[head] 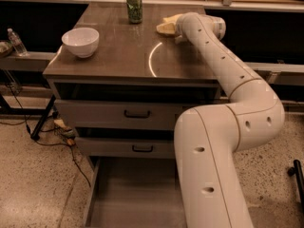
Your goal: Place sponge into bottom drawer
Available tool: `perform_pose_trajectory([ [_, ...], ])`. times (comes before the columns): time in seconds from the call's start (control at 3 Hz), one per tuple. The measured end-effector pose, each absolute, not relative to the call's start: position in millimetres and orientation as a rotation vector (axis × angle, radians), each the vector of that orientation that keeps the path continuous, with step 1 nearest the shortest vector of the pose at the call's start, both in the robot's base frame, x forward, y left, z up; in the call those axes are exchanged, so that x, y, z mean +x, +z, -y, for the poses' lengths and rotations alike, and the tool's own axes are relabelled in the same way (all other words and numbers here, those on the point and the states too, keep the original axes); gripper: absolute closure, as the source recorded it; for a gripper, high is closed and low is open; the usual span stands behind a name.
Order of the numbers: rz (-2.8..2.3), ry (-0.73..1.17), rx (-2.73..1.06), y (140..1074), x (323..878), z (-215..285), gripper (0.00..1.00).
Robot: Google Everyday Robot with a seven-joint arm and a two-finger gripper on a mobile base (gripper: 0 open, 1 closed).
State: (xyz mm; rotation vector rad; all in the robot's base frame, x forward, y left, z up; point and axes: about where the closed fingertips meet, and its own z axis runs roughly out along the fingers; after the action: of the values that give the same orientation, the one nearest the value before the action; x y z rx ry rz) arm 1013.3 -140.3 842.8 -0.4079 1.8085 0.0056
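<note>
The pale-yellow sponge (166, 26) lies at the far right of the brown cabinet top (118, 56). My white arm reaches over the top from the right. My gripper (177, 30) is right at the sponge, mostly hidden behind the wrist. I cannot tell whether it touches the sponge. The bottom drawer (133, 194) is pulled out below, a wide grey tray with nothing in it. My arm's lower link covers its right side.
A white bowl (80, 41) stands at the left of the top and a green can (134, 6) at the back. The two upper drawers (137, 114) with black handles are shut. A water bottle (17, 42) and floor cables (61, 132) are at the left.
</note>
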Motion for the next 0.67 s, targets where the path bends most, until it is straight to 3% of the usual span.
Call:
perform_pose_trajectory([
  [0.33, -1.79, 0.003, -0.377, 848.9, 1017.2, 147.0, 0.42],
  [0.67, -1.753, 0.051, -0.375, 877.3, 1005.8, 147.1, 0.73],
])
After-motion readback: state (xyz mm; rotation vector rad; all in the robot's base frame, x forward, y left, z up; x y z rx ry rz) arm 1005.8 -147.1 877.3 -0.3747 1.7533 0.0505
